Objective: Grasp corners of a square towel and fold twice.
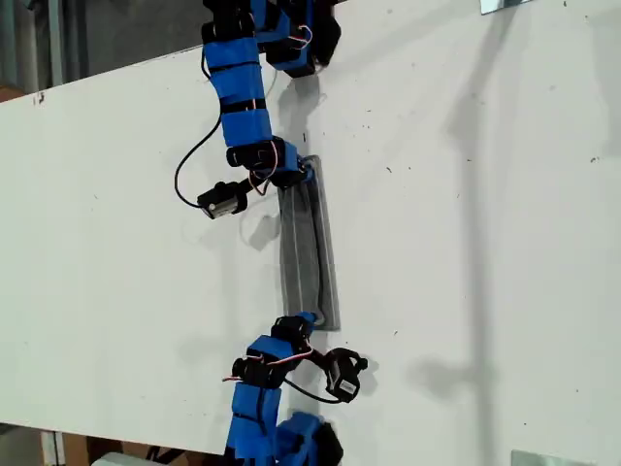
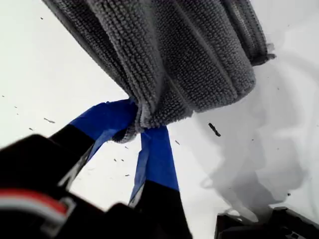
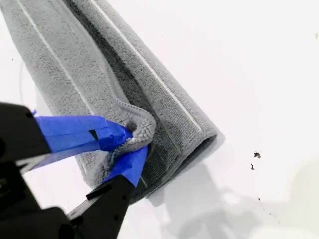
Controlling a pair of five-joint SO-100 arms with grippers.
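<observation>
The towel (image 1: 309, 254) lies near the middle of the white table (image 1: 466, 243), folded into a long, narrow grey strip. In the exterior view it runs from top to bottom. Wide stretches of bare tabletop lie open on the exterior view's left and right of the strip. The table's far edge slants across the exterior view's upper left, and its near edge shows at the lower left. Two small metal plates sit at the table's edge on the exterior view's right, one at the top (image 1: 506, 5) and one at the bottom (image 1: 553, 457), both well apart from the cloth.

One blue arm (image 1: 243, 97) comes in from the top of the exterior view and meets the strip's upper end. Another arm (image 1: 267, 388) comes in from the bottom and meets its lower end. I cannot tell from the wrist views which arm is which.

My first gripper (image 2: 141, 122) is clenched on a bunched fold at one end of the towel (image 2: 189, 64). Its blue-taped fingers (image 2: 107, 119) are pressed close, with a thin edge of cloth squeezed between them. That end casts a soft shadow on the table beside it.

My second gripper (image 3: 133, 144) is pinched tight on a hemmed corner (image 3: 142, 127) of the towel (image 3: 75, 64). The corner curls up between the two blue tips, and the folded layers with their pale stripes lie beneath and beside it.
</observation>
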